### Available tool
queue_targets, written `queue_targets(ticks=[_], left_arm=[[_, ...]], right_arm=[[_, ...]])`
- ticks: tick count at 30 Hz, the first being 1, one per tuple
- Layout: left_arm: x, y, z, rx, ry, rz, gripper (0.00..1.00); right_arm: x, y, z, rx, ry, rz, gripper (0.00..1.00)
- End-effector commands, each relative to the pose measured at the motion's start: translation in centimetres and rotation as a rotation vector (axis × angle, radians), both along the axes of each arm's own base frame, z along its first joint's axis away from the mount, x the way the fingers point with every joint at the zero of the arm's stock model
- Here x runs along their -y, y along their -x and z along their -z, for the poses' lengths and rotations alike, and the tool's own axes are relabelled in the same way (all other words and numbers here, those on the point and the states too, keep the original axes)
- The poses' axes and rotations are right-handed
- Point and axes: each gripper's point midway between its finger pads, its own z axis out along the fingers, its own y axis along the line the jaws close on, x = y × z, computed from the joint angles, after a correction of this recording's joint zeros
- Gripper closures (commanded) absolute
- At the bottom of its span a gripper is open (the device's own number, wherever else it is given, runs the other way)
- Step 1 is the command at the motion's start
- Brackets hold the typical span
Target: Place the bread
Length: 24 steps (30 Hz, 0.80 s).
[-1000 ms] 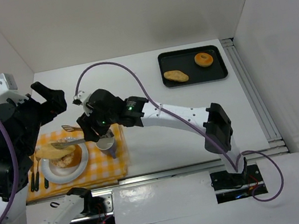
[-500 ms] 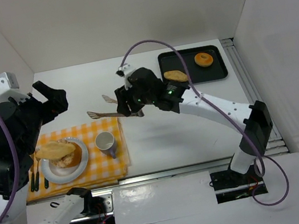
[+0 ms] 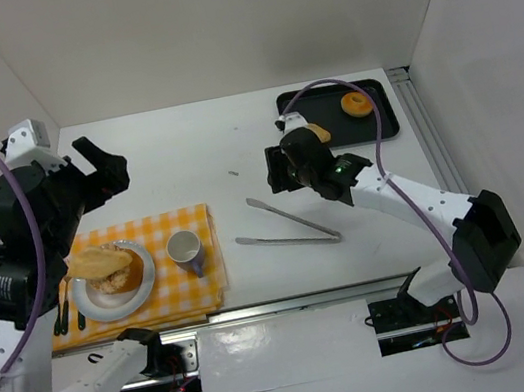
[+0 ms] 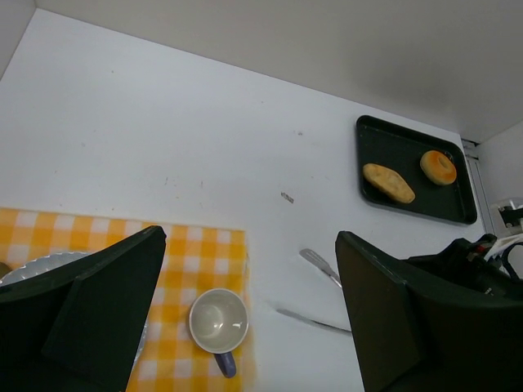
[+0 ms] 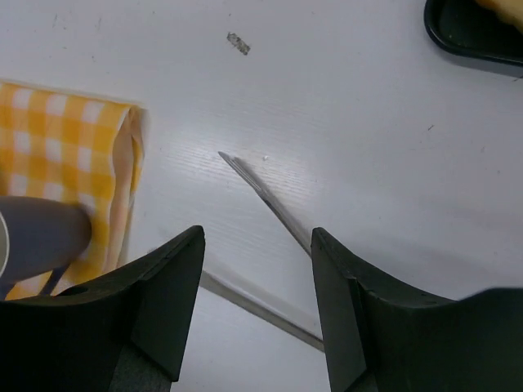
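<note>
The right end effector point(image 5: 255, 237) gapes empty above the tongs point(image 3: 297, 220) on the tabletop point(image 3: 232, 140), and the bread point(image 3: 101, 263) sits on the plate point(image 3: 128, 299) well off toward the lower left, closer to the left end effector point(image 4: 252, 235), spread wide and empty too.

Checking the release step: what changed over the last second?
The right gripper pulled back from the plate toward the right, carrying the tongs. It then let them go: they now lie on the table and its jaws are open. The left gripper barely shifted and is still open. The bread, cup and tray stayed put.
</note>
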Motion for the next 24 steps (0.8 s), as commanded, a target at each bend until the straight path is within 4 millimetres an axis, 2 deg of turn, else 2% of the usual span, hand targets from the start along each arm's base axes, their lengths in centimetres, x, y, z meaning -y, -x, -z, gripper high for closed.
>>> queue_targets(ticks=[1,4,6,8,9,10,11,12,14,15,16,20,21,22,24], left_arm=[[0.7,-0.8,-0.4,0.018,0.006,0.03,0.01],[0.7,-0.8,-0.4,0.018,0.006,0.03,0.01],[0.9,-0.8,0.0,0.007,0.005,0.039,0.01],[1.2,-1.0,0.8,-0.013,0.004,0.051,0.01],[1.2,-1.1,1.2,-0.024,0.001,0.051,0.01],[1.4,-1.3,1.6,-0.029,0.003,0.061,0.01],[1.5,-1.5,1.8,-0.038,0.001,0.061,0.01],[1.7,-1.6,2.2,-0.047,-0.007,0.075,0.01],[2.0,-1.9,3.0,-0.072,-0.017,0.093,0.01],[2.3,-2.2,3.9,-0.104,-0.02,0.104,0.0],[2.5,-2.1,4.0,-0.105,-0.025,0.12,0.0],[3.2,-2.7,6.3,-0.176,-0.028,0.151,0.0],[3.6,-2.8,6.5,-0.186,-0.024,0.165,0.0],[3.7,-2.8,6.5,-0.187,-0.021,0.174,0.0],[3.8,-2.9,6.3,-0.178,-0.02,0.174,0.0]], right_arm=[[0.2,-1.8,-3.0,0.107,-0.076,0.067,0.38],[0.6,-2.0,-2.4,0.093,-0.063,0.077,0.33],[2.3,-3.1,-1.8,0.073,-0.059,0.124,0.3],[3.7,-4.1,-0.6,0.038,-0.053,0.181,0.1],[6.3,-5.0,0.5,0.009,-0.026,0.266,0.04],[7.6,-5.6,0.9,-0.004,-0.018,0.325,0.0],[9.1,-6.1,1.6,-0.024,-0.006,0.382,0.0],[11.6,-6.9,3.0,-0.059,0.004,0.478,0.0],[13.8,-7.4,4.5,-0.111,0.009,0.554,0.0],[15.3,-7.6,6.0,-0.155,0.016,0.609,0.0],[15.8,-7.3,6.6,-0.188,0.031,0.615,0.0],[16.5,-6.7,8.2,-0.232,0.06,0.629,0.0],[16.6,-6.3,8.9,-0.248,0.071,0.629,0.0],[16.8,-6.2,8.3,-0.225,0.071,0.629,0.0],[17.4,-5.7,9.1,-0.231,0.073,0.638,0.0]])
